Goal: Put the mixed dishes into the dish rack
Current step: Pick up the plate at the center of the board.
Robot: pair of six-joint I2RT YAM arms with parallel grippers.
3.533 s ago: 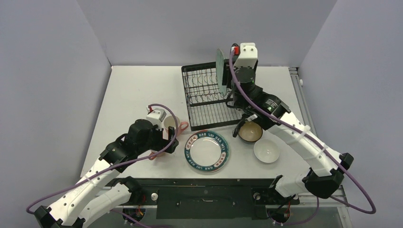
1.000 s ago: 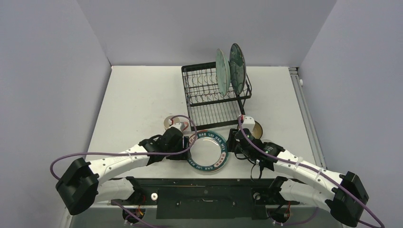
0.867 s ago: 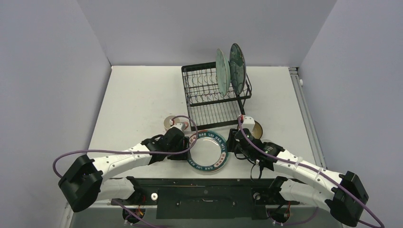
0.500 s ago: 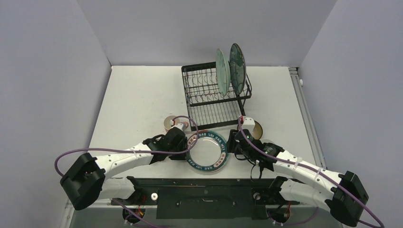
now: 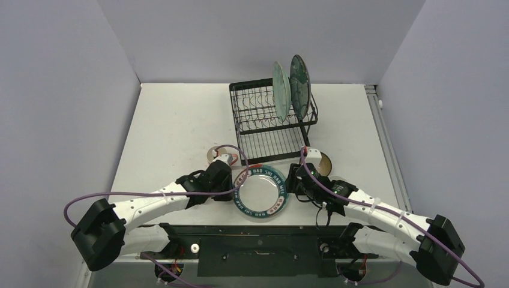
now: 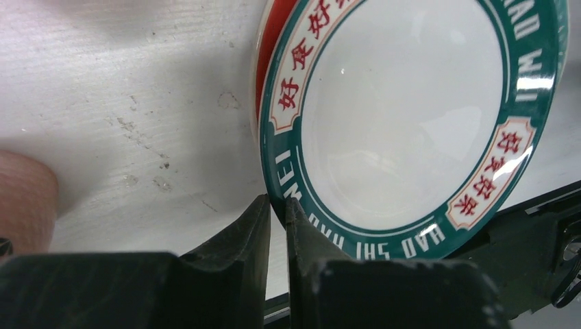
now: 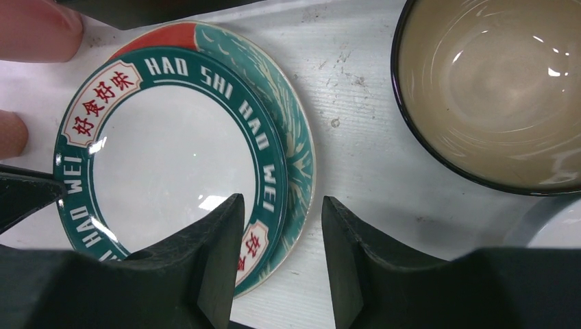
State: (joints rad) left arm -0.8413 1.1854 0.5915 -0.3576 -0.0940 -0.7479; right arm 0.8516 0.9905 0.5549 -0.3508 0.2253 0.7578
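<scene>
Both arms are reaching low and inward, wrists levelled, pincers facing each other.
The left gripper (image 6: 276,218) is pinching the white plate (image 6: 404,123) by its rim, held between nearly closed fingertips; the right gripper (image 7: 281,229) is holding its fingers partly open.

A scuffed white bench (image 5: 174,120) stands boxed in by plain lilac-grey walls (image 5: 240,36), a black panel (image 5: 258,255) along its near edge.

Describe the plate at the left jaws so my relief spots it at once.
Find the black dish rack; a plate stack lies before its near edge. It is the top plate: white centre, teal rim lettered HAO SHI HAO WEI.
</scene>
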